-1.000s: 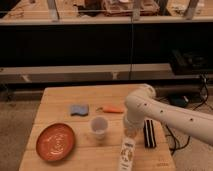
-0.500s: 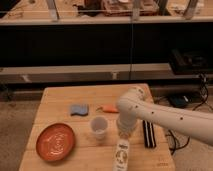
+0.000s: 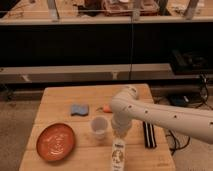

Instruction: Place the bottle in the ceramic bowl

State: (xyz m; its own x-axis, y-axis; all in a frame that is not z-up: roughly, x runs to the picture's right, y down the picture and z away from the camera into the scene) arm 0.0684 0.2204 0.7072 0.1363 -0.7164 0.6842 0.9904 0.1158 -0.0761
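Observation:
The bottle (image 3: 118,156) (image 3: 119,142), slim and pale with a cream label, hangs upright below my gripper at the front of the wooden table (image 3: 60,97). The gripper is shut on the bottle's top and holds it over the table's front edge. The white arm reaches in from the right and bends down to it. The ceramic bowl (image 3: 56,141), a shallow orange-red dish, lies at the front left of the table, well to the left of the gripper. It holds nothing.
A translucent whitish cup (image 3: 99,127) stands between the bowl and the gripper. A blue sponge (image 3: 79,109) and a small orange thing (image 3: 106,108) lie further back. A black oblong object (image 3: 149,135) lies to the right. Dark shelves stand behind the table.
The arm and gripper have moved left with the bottle, from near the black object to just right of the cup. The bowl and cup have not moved.

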